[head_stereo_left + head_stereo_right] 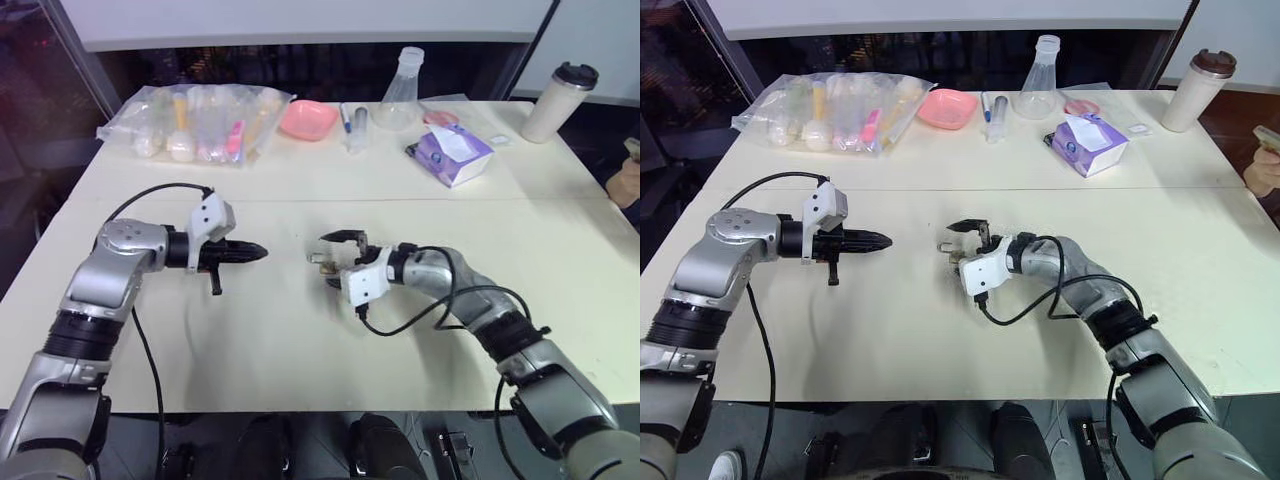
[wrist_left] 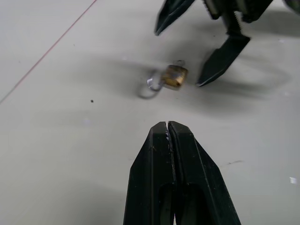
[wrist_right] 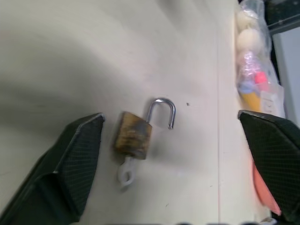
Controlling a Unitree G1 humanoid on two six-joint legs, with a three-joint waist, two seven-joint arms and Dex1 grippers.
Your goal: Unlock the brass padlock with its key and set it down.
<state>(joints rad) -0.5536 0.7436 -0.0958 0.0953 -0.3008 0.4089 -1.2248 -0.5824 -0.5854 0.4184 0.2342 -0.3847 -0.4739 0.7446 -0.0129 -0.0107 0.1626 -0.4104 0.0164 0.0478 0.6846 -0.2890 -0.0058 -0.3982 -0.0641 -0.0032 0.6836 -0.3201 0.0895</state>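
Note:
The brass padlock (image 3: 133, 135) lies flat on the pale table (image 1: 300, 350), its silvery shackle (image 3: 161, 110) swung open. A small silvery key (image 3: 125, 174) sticks out of its bottom end. My right gripper (image 3: 171, 117) is open, low over the table, with one finger on each side of the padlock and neither touching it. My left gripper (image 1: 262, 250) is shut with nothing in it, held a little above the table to the left and pointing at the padlock (image 2: 174, 77).
At the back of the table are a clear bag of small items (image 1: 195, 125), a pink bowl (image 1: 307, 119), a glass flask (image 1: 400, 90), a purple packet (image 1: 452, 152) and a lidded cup (image 1: 558, 102). A person's hand (image 1: 627, 178) shows at the right edge.

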